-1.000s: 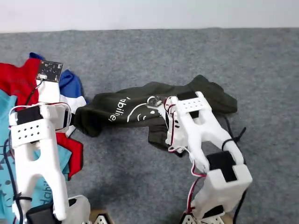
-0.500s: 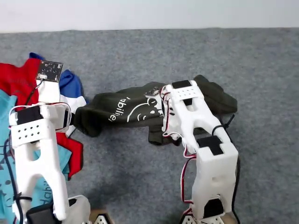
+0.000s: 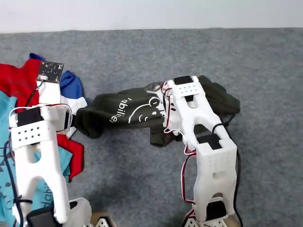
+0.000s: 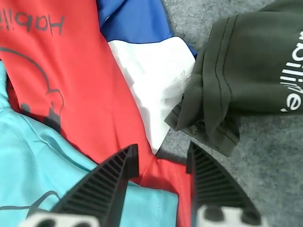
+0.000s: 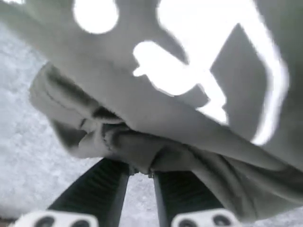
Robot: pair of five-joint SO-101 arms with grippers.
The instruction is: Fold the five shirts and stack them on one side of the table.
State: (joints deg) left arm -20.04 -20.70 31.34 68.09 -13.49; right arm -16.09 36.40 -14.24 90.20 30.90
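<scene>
Right pincer (image 5: 141, 172): clenched on a bunched fold of the dark green shirt (image 5: 156, 94); your two fingers stand close together with the cloth pinched at their tips.
Just past the right pincer: the rest of the dark green shirt drapes from the held fold, its white print facing you.
Dark green shirt on the high view (image 3: 123, 111): it lies crumpled across the middle of the counter (image 3: 142, 56), print up; it runs from under your right arm toward your left arm.
Left pincer (image 4: 162, 150): released; the jaws stand apart with nothing between them.
Under the left pincer: the red shirt (image 4: 61, 80) lies right below the tips; the teal shirt (image 4: 28, 175) touches it at one finger's side.
Ahead of the left pincer: the blue and white shirt (image 4: 151, 71) lies against the red one; a hemmed end of the dark green shirt rests on its white part, near the other finger.
Farther off: bare grey counter lies around the shirts; the three coloured shirts are heaped together at your left arm's side.
</scene>
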